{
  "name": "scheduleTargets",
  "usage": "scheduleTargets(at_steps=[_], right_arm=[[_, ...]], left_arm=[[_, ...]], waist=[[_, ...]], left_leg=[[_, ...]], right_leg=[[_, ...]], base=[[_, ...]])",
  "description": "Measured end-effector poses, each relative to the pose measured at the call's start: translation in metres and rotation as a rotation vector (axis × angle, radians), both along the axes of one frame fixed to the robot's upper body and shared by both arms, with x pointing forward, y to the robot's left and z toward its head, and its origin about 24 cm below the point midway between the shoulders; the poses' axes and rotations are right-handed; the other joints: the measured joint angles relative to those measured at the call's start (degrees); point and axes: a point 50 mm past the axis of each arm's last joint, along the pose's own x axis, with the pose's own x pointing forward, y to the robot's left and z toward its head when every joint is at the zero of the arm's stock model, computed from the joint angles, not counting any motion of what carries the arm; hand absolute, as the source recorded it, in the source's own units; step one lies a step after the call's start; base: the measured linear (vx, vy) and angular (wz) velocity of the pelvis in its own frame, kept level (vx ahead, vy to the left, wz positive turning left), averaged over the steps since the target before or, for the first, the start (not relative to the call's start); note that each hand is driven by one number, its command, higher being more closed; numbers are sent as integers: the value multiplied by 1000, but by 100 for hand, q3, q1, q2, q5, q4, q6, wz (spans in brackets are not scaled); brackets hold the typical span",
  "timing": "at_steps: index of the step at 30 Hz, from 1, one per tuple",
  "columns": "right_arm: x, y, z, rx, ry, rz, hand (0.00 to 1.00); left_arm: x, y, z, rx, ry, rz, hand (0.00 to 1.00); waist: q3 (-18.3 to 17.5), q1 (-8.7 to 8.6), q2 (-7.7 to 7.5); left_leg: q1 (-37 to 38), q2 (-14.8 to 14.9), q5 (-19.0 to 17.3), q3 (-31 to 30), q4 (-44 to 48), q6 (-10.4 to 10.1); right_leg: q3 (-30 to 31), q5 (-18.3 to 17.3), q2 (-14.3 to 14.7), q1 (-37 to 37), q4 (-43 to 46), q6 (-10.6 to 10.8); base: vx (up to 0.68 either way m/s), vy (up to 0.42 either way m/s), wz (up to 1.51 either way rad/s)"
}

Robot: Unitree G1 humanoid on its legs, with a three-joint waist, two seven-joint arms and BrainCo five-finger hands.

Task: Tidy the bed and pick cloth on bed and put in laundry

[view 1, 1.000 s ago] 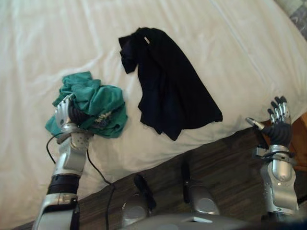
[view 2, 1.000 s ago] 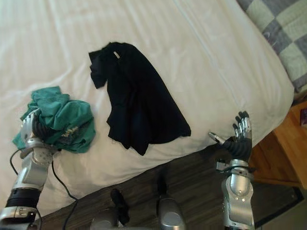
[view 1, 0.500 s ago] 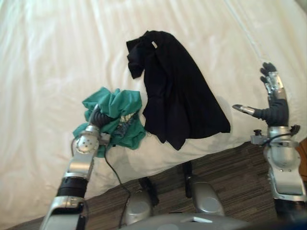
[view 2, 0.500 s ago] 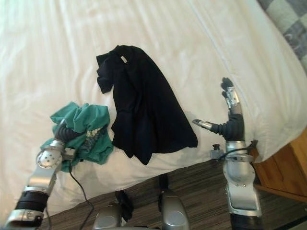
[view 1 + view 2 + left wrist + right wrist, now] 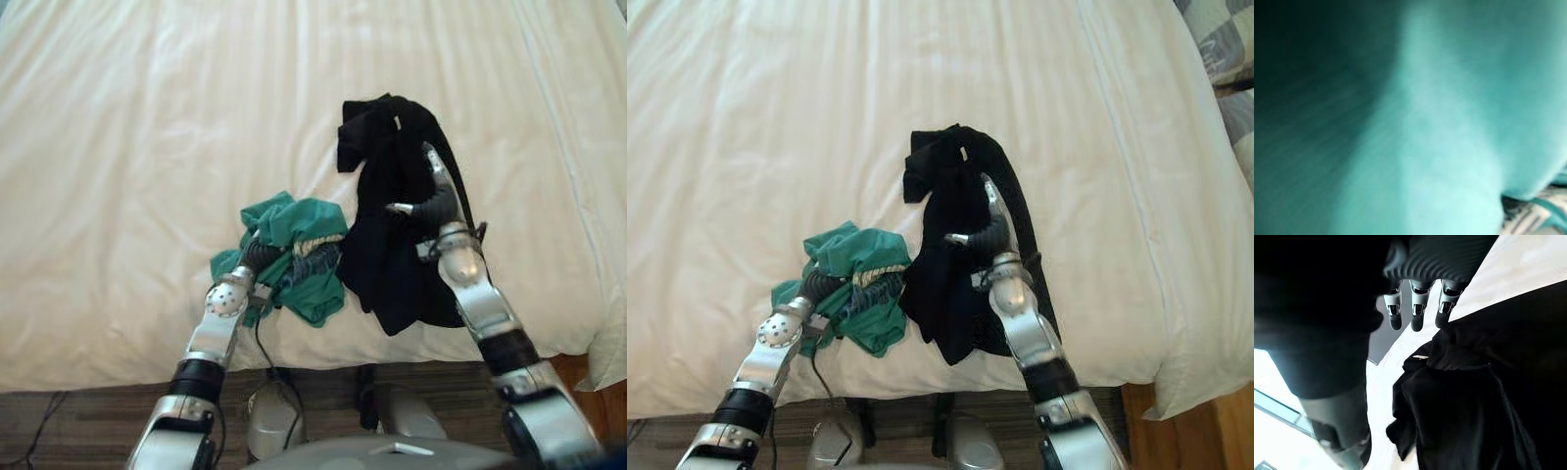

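A crumpled green cloth (image 5: 299, 257) lies near the bed's front edge, bunched round my left hand (image 5: 257, 258), which is shut on it; the green cloth (image 5: 1449, 122) also shows right up against the left wrist camera. Its right side touches a black cloth (image 5: 392, 264) lying rumpled on the white sheet. My right hand (image 5: 437, 201) is open over the middle of the black cloth (image 5: 950, 284), fingers straight and pointing up the bed, thumb out to the left. In the right wrist view its fingers (image 5: 1418, 313) hang just above the black cloth (image 5: 1474, 406).
The white sheet (image 5: 147, 147) stretches wide to the left and beyond both cloths. The bed's front edge (image 5: 118, 377) meets dark wood flooring (image 5: 88, 431). A checkered quilt (image 5: 1229, 44) lies at the far right, with a brown wooden surface (image 5: 1146, 431) below the bed's right corner.
My right hand swung in from beside the bed's right edge and now sits over the black cloth. My left hand carried the green cloth right, up against the black one. The camera also shifted.
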Motion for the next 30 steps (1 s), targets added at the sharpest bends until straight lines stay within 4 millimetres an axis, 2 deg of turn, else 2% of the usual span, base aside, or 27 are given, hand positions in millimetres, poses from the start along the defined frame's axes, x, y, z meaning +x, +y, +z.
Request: scheduleTargets(at_steps=[4,6,9,12,13,19,25,28,30], right_arm=[[21,-18,-3,-88,81,-152,0],[27,-32,-7,-141,141,-226,0],[29,-51,-18,-187,230,-324,0],[32,-61,-17,-201,266,-382,0],[33,-64,-18,-185,284,-389,100],[36,-74,-15,-127,306,-343,100],[30,-93,-24,239,327,-297,100],[18,-93,-47,388,339,-272,100],[3,-86,-73,480,371,-254,100]], left_arm=[[13,-6,17,-106,-57,-14,100],[19,-12,27,-132,-91,-33,100],[21,-14,39,-173,-138,-39,100],[27,-16,50,-184,-171,-46,100],[29,-17,53,-185,-182,-49,100],[37,-17,68,-219,-230,-32,100],[37,-14,67,-214,-233,7,100],[37,-10,62,-210,-212,29,100],[37,-6,50,-209,-163,53,100]], waist=[[223,167,-94],[376,224,-85],[476,262,-134],[518,260,-172],[530,268,-187],[591,270,-240],[576,266,-306],[568,250,-321],[518,216,-346]], left_leg=[[-204,-2,153,-138,-18,22],[-311,-4,246,-247,-24,72],[-409,-9,276,-311,-123,59],[-570,-26,278,-418,-121,57],[-601,-29,278,-421,-142,57],[-775,-110,341,-440,-209,41],[-751,-199,398,-388,-196,46],[-555,-215,459,-315,-334,25],[-244,-236,500,-236,-528,1]], right_leg=[[-149,206,-1,-159,2,-2],[-178,328,0,-226,0,0],[-284,366,5,-360,1,13],[-319,370,0,-492,2,17],[-319,372,1,-538,2,18],[-314,374,-57,-751,-25,19],[-318,370,-114,-585,-345,14],[-306,365,-110,-459,-400,7],[-284,357,-98,-235,-458,2]], base=[[-44,4,11],[-42,-9,15],[-51,-9,8],[-65,-9,6],[-63,-3,0],[-104,-2,-4],[-67,-19,-3],[-8,-14,-7],[40,-1,-11]])
